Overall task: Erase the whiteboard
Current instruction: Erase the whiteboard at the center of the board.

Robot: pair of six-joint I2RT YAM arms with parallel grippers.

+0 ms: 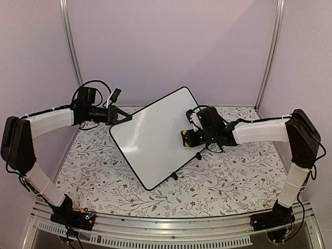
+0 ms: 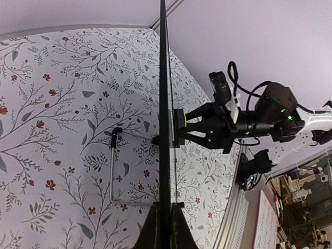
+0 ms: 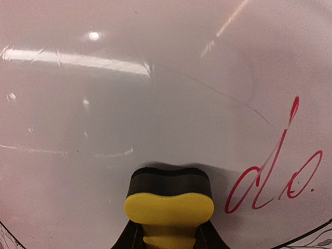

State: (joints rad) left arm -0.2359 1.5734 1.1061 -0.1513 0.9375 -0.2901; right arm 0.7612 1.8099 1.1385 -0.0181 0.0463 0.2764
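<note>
The whiteboard point(image 1: 150, 140) stands tilted up off the table, its face toward the right arm. My left gripper point(image 1: 124, 117) is shut on the board's left corner. In the left wrist view the whiteboard point(image 2: 165, 78) shows edge-on as a thin black line, clamped by the left gripper point(image 2: 165, 228). My right gripper point(image 1: 191, 137) is shut on a yellow eraser point(image 1: 185, 138) with a black felt pad, which presses on the board's right part. The right wrist view has the eraser point(image 3: 168, 207) flat against the whiteboard point(image 3: 155, 93), with red handwriting point(image 3: 275, 176) just to its right. Faint wipe streaks lie to its left.
A floral tablecloth point(image 1: 218, 181) covers the table. A bent wire stand point(image 2: 111, 171) hangs off the board's back, and a small black foot point(image 1: 175, 177) rests near the cloth. An aluminium rail point(image 1: 171, 225) runs along the near edge. Walls close in at the back and sides.
</note>
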